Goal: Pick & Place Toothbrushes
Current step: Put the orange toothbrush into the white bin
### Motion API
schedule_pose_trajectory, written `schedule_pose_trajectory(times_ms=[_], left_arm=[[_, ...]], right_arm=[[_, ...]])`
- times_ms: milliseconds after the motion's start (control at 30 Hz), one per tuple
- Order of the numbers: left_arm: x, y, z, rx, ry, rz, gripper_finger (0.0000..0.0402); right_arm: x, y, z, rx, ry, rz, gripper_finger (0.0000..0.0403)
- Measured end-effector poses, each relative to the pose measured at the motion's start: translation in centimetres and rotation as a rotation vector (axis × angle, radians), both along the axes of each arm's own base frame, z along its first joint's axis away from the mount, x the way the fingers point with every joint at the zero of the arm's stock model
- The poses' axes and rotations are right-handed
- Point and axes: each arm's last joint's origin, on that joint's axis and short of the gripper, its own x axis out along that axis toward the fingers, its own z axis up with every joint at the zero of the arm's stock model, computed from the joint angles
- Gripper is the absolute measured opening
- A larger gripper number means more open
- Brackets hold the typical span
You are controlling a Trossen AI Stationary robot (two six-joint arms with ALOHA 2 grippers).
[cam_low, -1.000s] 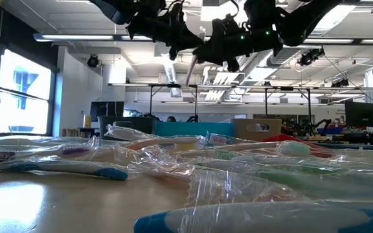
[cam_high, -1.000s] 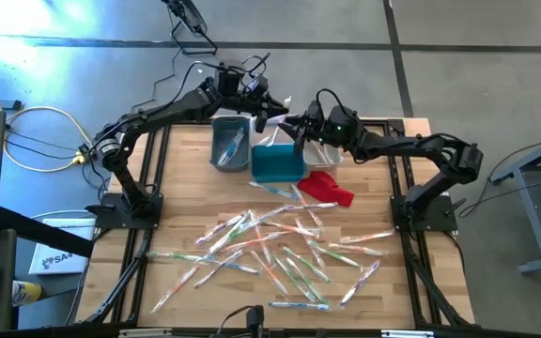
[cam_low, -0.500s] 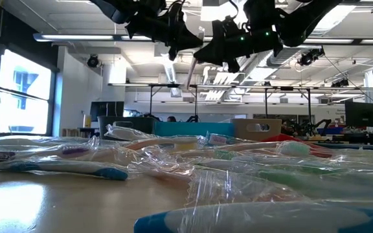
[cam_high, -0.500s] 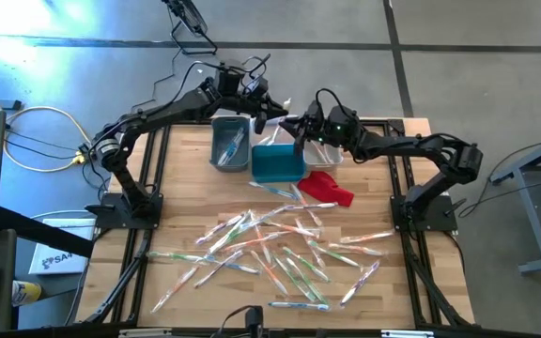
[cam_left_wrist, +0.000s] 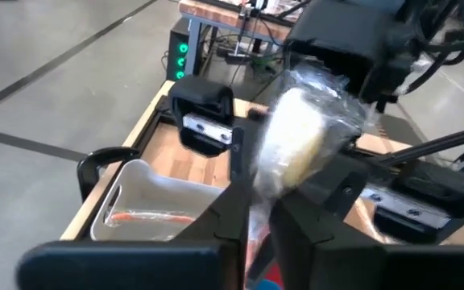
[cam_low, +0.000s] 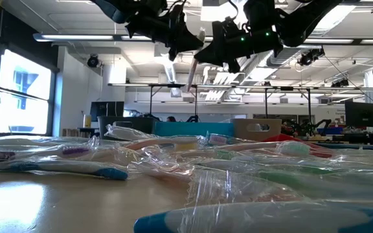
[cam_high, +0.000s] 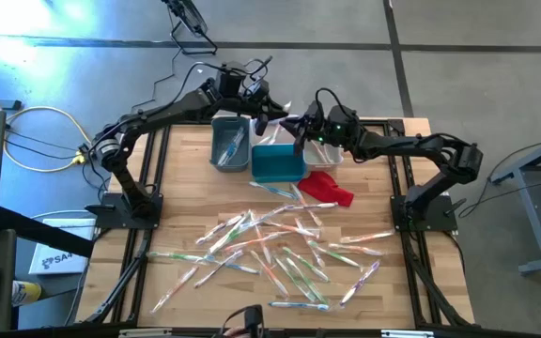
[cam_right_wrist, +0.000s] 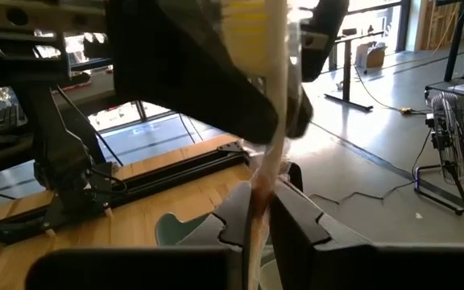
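Clear-wrapped toothbrush [cam_right_wrist: 266, 173]: pinched by both the left end effector [cam_high: 269, 115] and right end effector [cam_high: 299, 126] above teal bin [cam_high: 277, 163]; loose toothbrushes [cam_high: 280, 249] on table [cam_high: 186, 197].

Overhead and table-level cameras share the toothbrushes [cam_high: 270, 246]; both wrist cameras look closely past their own fingers

The right hand [cam_right_wrist: 262, 211] occupies the lower centre, its two dark fingers [cam_right_wrist: 296, 221] closed on a wrapped toothbrush [cam_right_wrist: 274, 105] that rises upright between them, orange at the grip and yellow-white higher up. The other arm's dark body [cam_right_wrist: 192, 64] crosses directly behind the wrapper. Beyond lies the wooden counter [cam_right_wrist: 135, 213] with a black frame rail [cam_right_wrist: 176, 173], then grey floor and a fan [cam_right_wrist: 449, 153].
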Motion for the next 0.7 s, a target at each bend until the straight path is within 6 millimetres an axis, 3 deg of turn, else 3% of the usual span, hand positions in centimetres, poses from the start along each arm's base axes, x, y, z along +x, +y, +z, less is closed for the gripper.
schedule_pose_trajectory(times_ms=[333, 700], left_arm=[[-0.01, 0.15, -0.04, 0.006, 0.006, 0.035, 0.0151], [0.13, 0.31, 0.23, 0.010, -0.031, 0.049, 0.0162]], right_arm=[[0.00, 0.01, 0.03, -0.002, -0.003, 0.004, 0.0016], [-0.24, -0.50, -0.06, -0.002, 0.009, -0.050, 0.0015]])
